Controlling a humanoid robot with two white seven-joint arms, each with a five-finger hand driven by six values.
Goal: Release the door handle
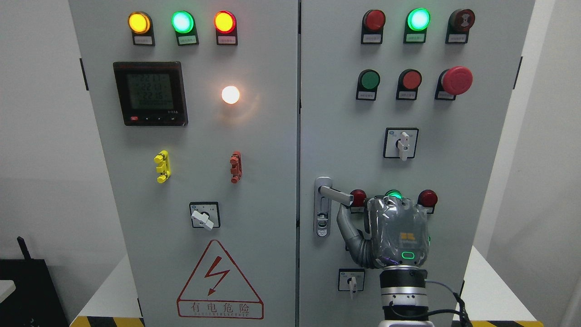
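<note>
I face a grey electrical cabinet with two doors, standing on a white table. My right hand rises from the bottom edge, right of the middle, its back toward me, held up flat against the lower part of the right door. My left arm is out of view.

The door handle sits near the left edge of the right door, a silver lever jutting sideways to the right from a tall lock plate. My thumb reaches up and to the left so that its tip meets the free end of the lever from below. The other fingers are hidden behind the back of my hand, so I cannot tell whether they are curled or straight. I judge the grasp to be loose at most, with only the thumb on the lever, as fits letting go.

My hand covers part of a row of small lamps: a red lamp shows at its left, a green one above it, a red one at its right. A small switch sits below my thumb, so I should pull back without brushing it
</note>
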